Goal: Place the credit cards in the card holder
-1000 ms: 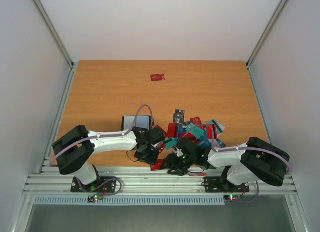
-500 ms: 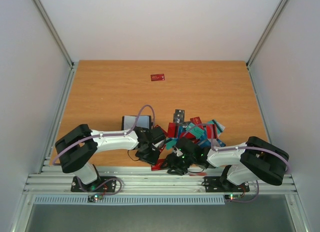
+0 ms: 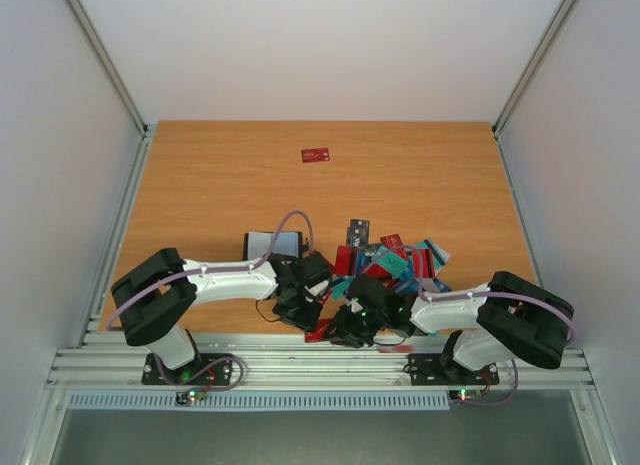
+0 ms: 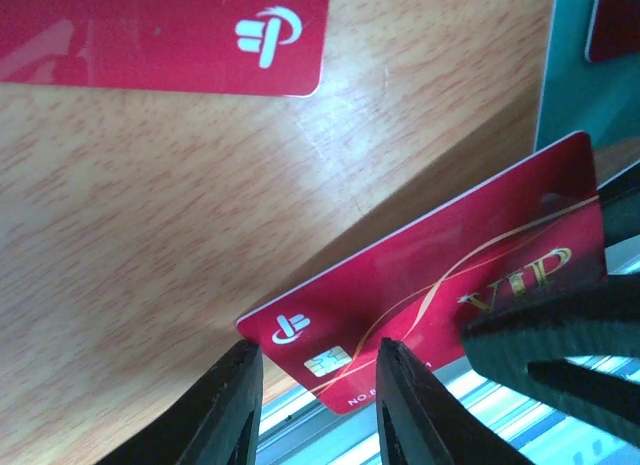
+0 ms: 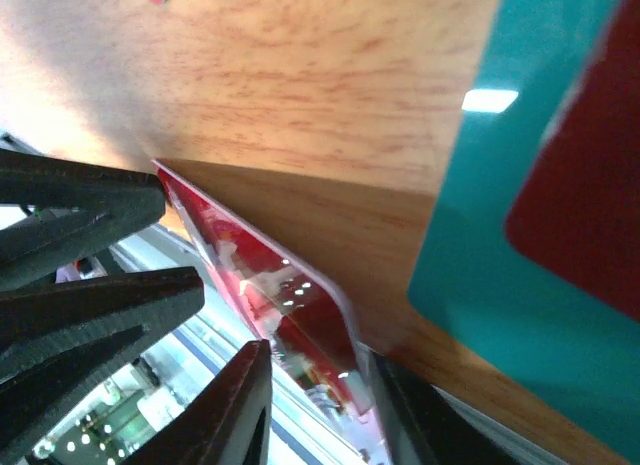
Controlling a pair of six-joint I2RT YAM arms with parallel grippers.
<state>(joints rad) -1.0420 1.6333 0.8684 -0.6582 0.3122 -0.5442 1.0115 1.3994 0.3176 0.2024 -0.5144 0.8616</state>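
At the table's (image 3: 200,185) near edge a red card (image 4: 430,285) tilts up. The right gripper (image 5: 320,390) straddles its end; gripping or not, I cannot tell. The left gripper (image 4: 315,385) stands open at its chip corner. Beyond lie the cards (image 3: 395,260); the holder (image 3: 262,243) sits behind the left wrist.

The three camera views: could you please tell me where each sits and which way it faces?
Top external: above, behind the bases, looking down on the table; both arms show.
Left wrist: on the left arm, facing the red VIP card; left pincer shows.
Right wrist: on the right arm, facing that card edge-on; right pincer shows.
Both wrists share that card.
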